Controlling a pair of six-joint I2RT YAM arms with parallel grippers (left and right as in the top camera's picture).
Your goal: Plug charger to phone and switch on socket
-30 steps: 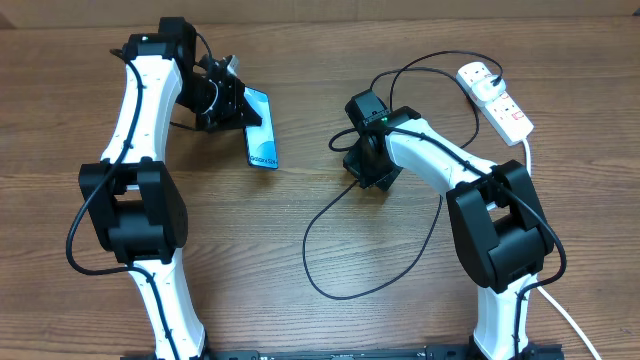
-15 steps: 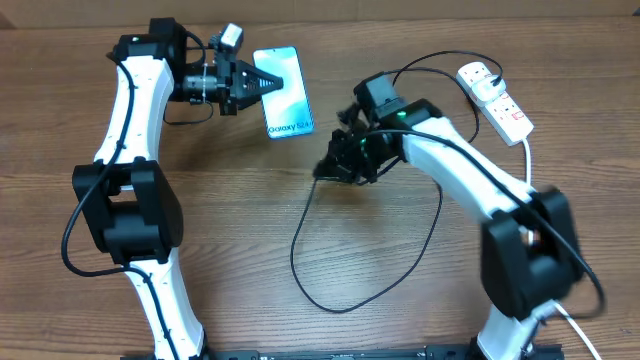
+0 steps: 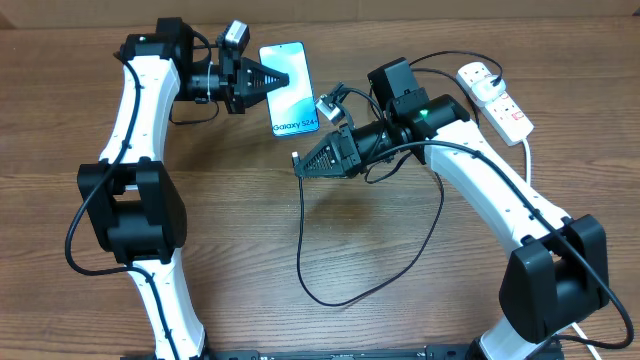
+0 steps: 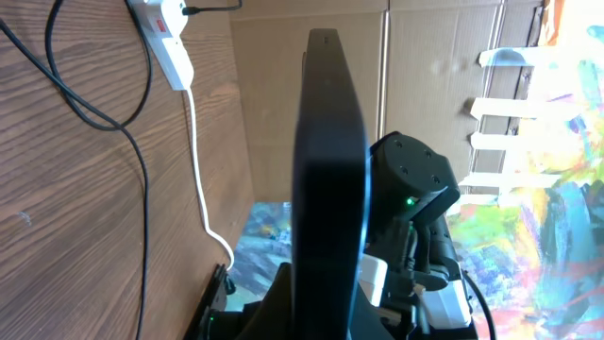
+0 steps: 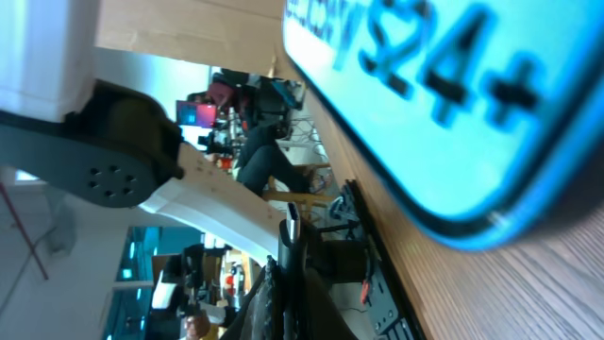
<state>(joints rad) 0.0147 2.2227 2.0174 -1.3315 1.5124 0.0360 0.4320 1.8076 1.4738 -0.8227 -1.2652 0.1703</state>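
From overhead, the left gripper (image 3: pixel 278 78) is clamped on the side edge of the phone (image 3: pixel 296 108) and holds it above the table (image 3: pixel 230 250), screen toward the camera. The right gripper (image 3: pixel 306 165) is pinched on the connector end of the charger (image 3: pixel 300 235), near the lower edge of the phone but apart from it. The cable lies in a wide loop on the wood and runs back to the socket (image 3: pixel 497 98), where its white plug seems to be seated already. So the step in hand is probably to bring the connector to the port.

In the left wrist view, the phone (image 4: pixel 330 161) is seen edge-on as a dark slab. The right arm (image 4: pixel 415 184) stands behind it, and the socket with its thick white cord (image 4: pixel 200 161) is far off.

In the right wrist view, the bottom edge of the phone (image 5: pixel 425 113) fills the upper right, and the thin tip stands up between the closed fingers (image 5: pixel 283 293). The port itself cannot be made out. The next move likely needs a fine alignment of tip and port before pushing. The slack loop may drag, and the switch is not yet pressed.
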